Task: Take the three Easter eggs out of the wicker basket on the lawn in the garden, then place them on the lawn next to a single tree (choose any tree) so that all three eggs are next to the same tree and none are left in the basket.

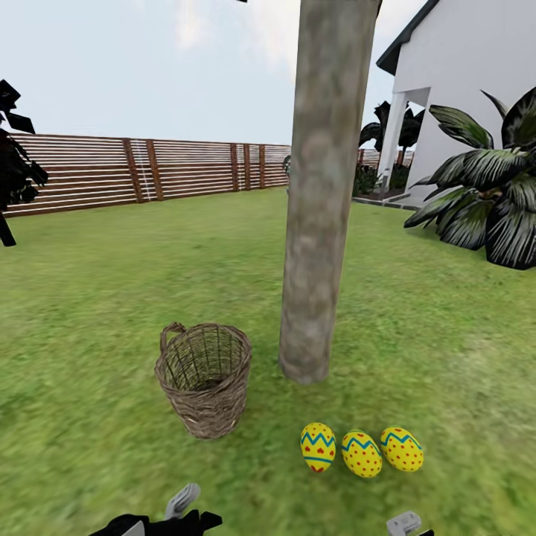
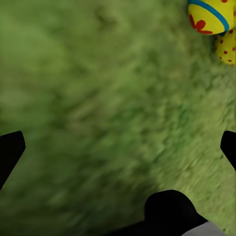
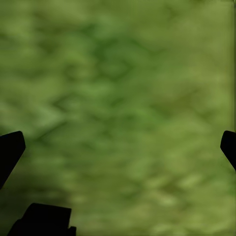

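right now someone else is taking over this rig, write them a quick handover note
Left gripper: open, empty, over bare grass.
Right gripper: open, empty, over grass.
Three Easter eggs: lying in a row on the lawn, just in front of the foot of the tree, on the robot's side.
Wicker basket: upright on the grass to the left of the trunk; no egg visible inside.
Done: all three eggs appear to be out of the basket and beside the same tree.
Left: seemingly nothing to move; just check the basket bottom is empty.
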Tool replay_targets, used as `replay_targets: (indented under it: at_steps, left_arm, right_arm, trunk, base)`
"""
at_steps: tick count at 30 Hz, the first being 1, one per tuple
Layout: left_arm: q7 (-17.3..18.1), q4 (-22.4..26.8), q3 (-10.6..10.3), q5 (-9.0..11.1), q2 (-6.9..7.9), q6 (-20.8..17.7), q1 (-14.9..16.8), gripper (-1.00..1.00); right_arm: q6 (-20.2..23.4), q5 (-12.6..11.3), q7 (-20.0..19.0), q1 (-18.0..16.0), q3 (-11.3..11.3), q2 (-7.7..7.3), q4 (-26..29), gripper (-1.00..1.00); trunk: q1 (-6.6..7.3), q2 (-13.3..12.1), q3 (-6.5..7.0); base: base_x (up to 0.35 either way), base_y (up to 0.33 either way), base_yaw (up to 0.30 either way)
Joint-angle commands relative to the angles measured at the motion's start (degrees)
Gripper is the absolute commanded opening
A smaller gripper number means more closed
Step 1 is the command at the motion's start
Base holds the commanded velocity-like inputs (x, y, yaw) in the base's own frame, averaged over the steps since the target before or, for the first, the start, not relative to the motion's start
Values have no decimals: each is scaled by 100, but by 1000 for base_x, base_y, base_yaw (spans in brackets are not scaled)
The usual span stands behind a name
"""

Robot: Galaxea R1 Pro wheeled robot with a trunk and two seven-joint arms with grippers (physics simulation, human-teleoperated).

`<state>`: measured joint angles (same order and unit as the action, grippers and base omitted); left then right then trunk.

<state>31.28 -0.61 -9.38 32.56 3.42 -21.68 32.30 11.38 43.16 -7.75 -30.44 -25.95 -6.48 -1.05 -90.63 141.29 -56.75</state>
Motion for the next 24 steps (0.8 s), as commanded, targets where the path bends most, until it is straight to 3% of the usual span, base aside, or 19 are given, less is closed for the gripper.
replay_targets:
  at_steps: [1, 18, 24]
  left_arm:
    - [18, -12, -46, 59, 1, -17, 5, 100]
    - [17, -97, -46, 57, -4, 10, -54, 100]
    - [16, -188, -46, 57, -7, 18, -124, 100]
  right_arm:
    - [13, 44, -15, -4, -48, 1, -7, 100]
    - [5, -18, -16, 4, -59, 7, -10, 100]
    - [-14, -18, -16, 181, -59, 10, -17, 100]
  trunk:
    - [24, -39, 6]
    - [397, -721, 158]
    - [529, -962, 210]
  base:
    - [0, 0, 0]
    - [0, 0, 0]
    - [0, 0, 0]
